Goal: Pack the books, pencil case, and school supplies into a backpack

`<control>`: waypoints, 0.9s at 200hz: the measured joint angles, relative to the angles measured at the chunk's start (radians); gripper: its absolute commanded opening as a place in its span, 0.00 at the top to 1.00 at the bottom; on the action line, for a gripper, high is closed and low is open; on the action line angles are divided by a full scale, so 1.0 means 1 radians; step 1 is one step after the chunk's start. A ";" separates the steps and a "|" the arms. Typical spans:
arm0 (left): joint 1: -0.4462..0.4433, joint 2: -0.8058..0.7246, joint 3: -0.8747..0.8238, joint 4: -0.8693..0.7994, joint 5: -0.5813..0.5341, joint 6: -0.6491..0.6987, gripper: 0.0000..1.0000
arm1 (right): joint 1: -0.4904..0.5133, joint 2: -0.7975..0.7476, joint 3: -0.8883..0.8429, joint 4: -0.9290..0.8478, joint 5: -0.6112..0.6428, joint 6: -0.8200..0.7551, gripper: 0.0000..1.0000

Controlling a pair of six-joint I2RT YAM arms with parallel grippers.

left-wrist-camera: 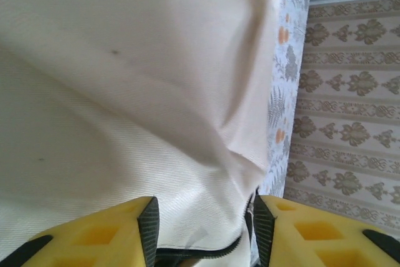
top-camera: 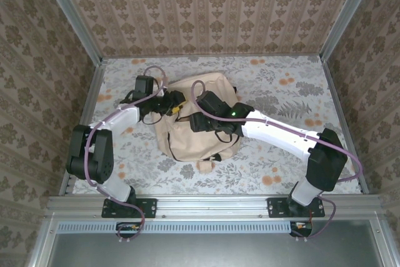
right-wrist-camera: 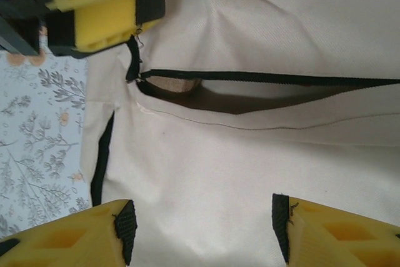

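Note:
The cream-beige backpack [top-camera: 187, 139] lies in the middle of the table. Its dark zipper [right-wrist-camera: 269, 78] stands partly open, and something tan [right-wrist-camera: 178, 84] shows inside the slit; I cannot tell what it is. My left gripper [top-camera: 177, 105] sits at the bag's upper left, by the zipper's end. Its yellow fingers [left-wrist-camera: 203, 217] are opening around a fold of backpack fabric [left-wrist-camera: 187, 173] that fills the gap between them. My right gripper [right-wrist-camera: 203, 223] hovers open over flat fabric just below the zipper, with nothing held. The books, pencil case and school supplies are hidden.
The floral tablecloth [top-camera: 281, 92] surrounds the bag, with patterned walls close on three sides. A short beige strap end [top-camera: 206, 166] pokes out at the bag's near edge. Cables loop over both arms. The metal rail [top-camera: 212, 203] runs along the near edge.

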 measured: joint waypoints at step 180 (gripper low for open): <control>0.261 -0.144 -0.159 -0.187 -0.140 0.081 0.47 | 0.061 0.394 0.391 -0.001 0.084 0.057 0.42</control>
